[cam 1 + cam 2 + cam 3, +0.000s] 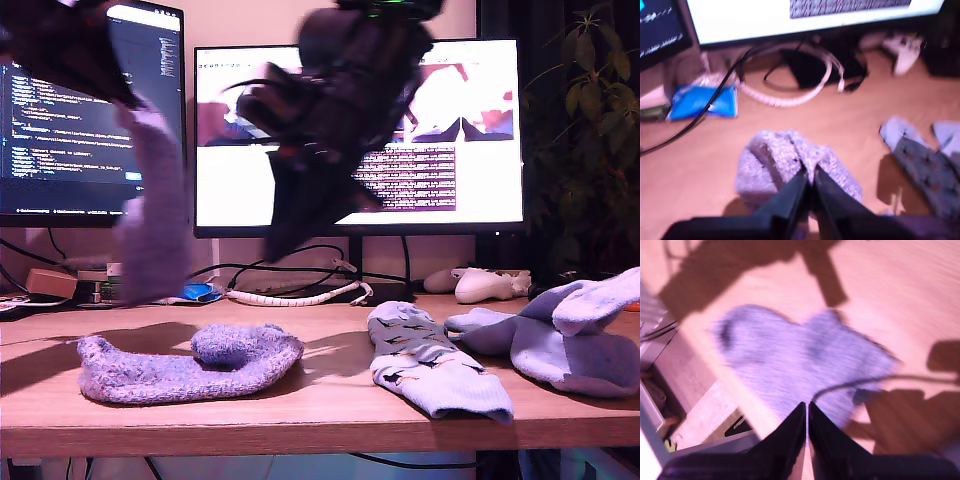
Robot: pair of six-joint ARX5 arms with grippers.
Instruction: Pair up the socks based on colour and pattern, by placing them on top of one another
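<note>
Through the blur, my second gripper [806, 406] seems clamped on the thick fuzzy lavender sock [155, 220] dangling at the exterior view's left. It looks soft, light and floppy, best pinched at its cuff.

The exterior view faces the bright monitor [480, 130] from worktop [320, 400] level. Both wrist views look down on the worktop before it.

Nothing legible showed in any view. The dark monitor [60, 110] at the upper left of the exterior view carried rows of coloured code, too small to read. The bright monitor [480, 120] at centre frame held a dark block of fine text lines, equally unreadable.
</note>
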